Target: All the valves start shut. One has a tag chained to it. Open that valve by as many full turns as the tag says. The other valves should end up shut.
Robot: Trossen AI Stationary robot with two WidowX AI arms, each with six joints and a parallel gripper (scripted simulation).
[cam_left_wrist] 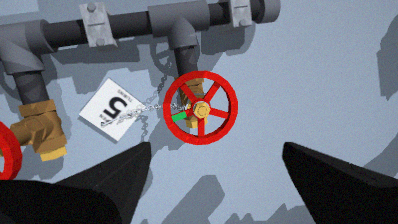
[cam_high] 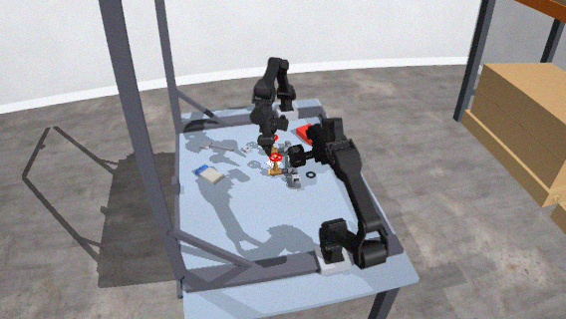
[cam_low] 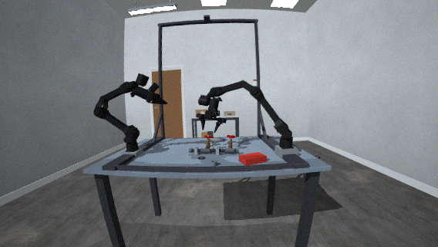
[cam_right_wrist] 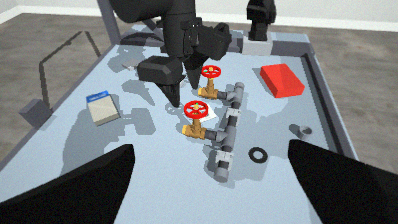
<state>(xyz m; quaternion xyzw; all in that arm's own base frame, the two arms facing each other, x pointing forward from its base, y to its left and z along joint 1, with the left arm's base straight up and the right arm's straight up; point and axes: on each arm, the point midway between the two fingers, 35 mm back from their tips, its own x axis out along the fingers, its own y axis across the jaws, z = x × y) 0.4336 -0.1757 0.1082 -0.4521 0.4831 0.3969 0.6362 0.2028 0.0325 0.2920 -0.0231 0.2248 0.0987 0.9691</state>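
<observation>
The tagged valve's red wheel (cam_high: 275,158) (cam_low: 208,137) (cam_left_wrist: 200,108) (cam_right_wrist: 196,111) has a green mark on one spoke. A chain runs from this valve to a white tag (cam_left_wrist: 111,110) that reads 5 turns. The other valve's red wheel (cam_low: 230,137) (cam_left_wrist: 9,152) (cam_right_wrist: 211,71) stands farther along the same grey pipe (cam_left_wrist: 125,24) (cam_right_wrist: 233,120). My left gripper (cam_low: 210,130) (cam_left_wrist: 217,149) is open and empty, above and beside the tagged wheel, which lies beyond its fingertips in the left wrist view. My right gripper (cam_low: 166,103) (cam_right_wrist: 211,149) is open and empty, raised away from the valves.
A red block (cam_low: 252,158) (cam_right_wrist: 282,80), a black ring (cam_high: 311,174) (cam_right_wrist: 258,154) and a small grey fitting (cam_right_wrist: 302,131) lie on the pipe's side of the valves. A blue and cream box (cam_high: 209,174) (cam_right_wrist: 103,108) and a wrench (cam_high: 219,147) lie on the opposite side.
</observation>
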